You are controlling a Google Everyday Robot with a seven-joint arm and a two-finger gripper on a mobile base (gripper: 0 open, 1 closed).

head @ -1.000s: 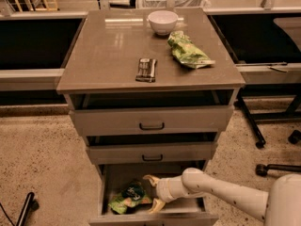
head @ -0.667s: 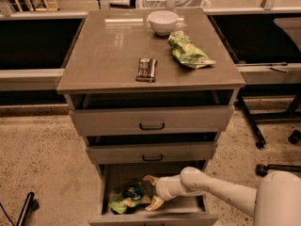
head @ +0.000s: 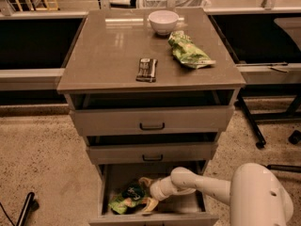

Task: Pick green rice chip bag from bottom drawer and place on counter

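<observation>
The green rice chip bag [head: 128,199] lies in the left half of the open bottom drawer [head: 188,219], its dark logo patch facing up. My gripper [head: 146,193] reaches into the drawer from the right, low over the base. Its two tan fingers [head: 144,181] are spread, one behind and one in front of the bag's right end. The bag rests on the drawer base. The counter [head: 108,46] is the glossy grey-brown top of the cabinet, above the drawers.
On the counter stand a white bowl [head: 163,20], a paler green bag [head: 189,52] and a dark snack bar [head: 146,69]. The two upper drawers [head: 152,120] are slightly pulled out. My arm's white shoulder [head: 261,197] fills the lower right. Chair legs [head: 256,126] stand at the right.
My gripper has slid a little to the left, closer onto the bag's right end. The bag has not moved.
</observation>
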